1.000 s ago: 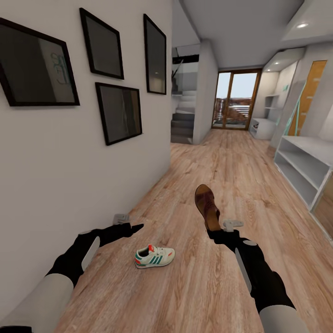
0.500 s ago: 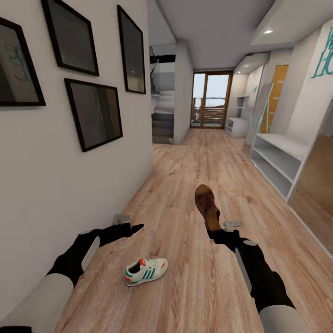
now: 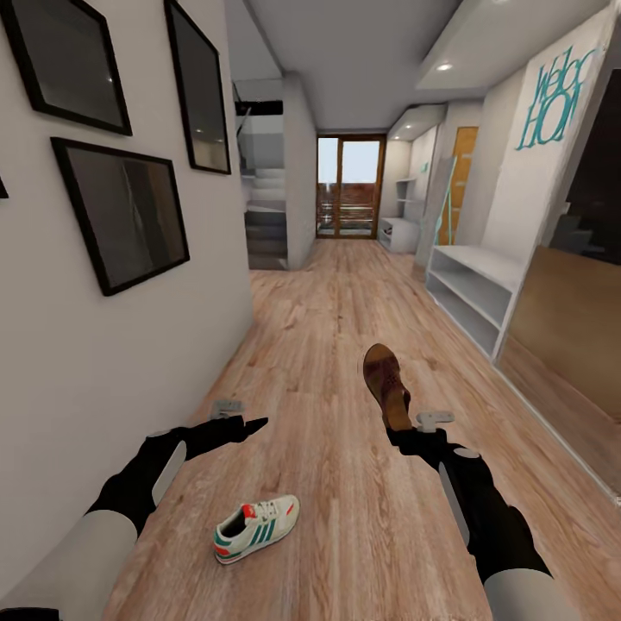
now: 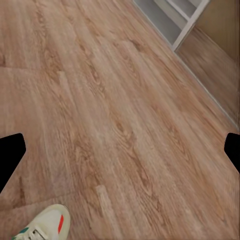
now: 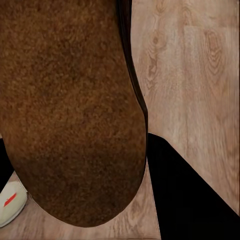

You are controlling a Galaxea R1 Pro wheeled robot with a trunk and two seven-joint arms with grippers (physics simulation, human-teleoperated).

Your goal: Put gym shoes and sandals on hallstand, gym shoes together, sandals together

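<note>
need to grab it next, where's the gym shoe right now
In the head view the gym shoe lies on the corridor floor, low and left of centre, lower in the picture than the left gripper.

Left wall (image 3: 103, 362) white, hung with black-framed pictures: one large frame (image 3: 121, 211) at mid height, a tall narrow one (image 3: 200, 84) beyond it, another (image 3: 62, 60) above and nearer. Staircase (image 3: 266, 220) with grey steps opens past the end of the left wall, a white pillar (image 3: 298, 172) just beside it. Glass double door (image 3: 349, 185) with brown wood frame closes the far end; railing and daylight visible through it. Ceiling (image 3: 362, 52) white, one recessed spotlight (image 3: 444, 66) lit on the right. Teal lettering (image 3: 552, 103) on the right wall panel, partly cut off. Orange-brown door (image 3: 457, 185) further down the right side. Mirrored panel (image 3: 569, 345) at near right reflects the plank floor.
</note>
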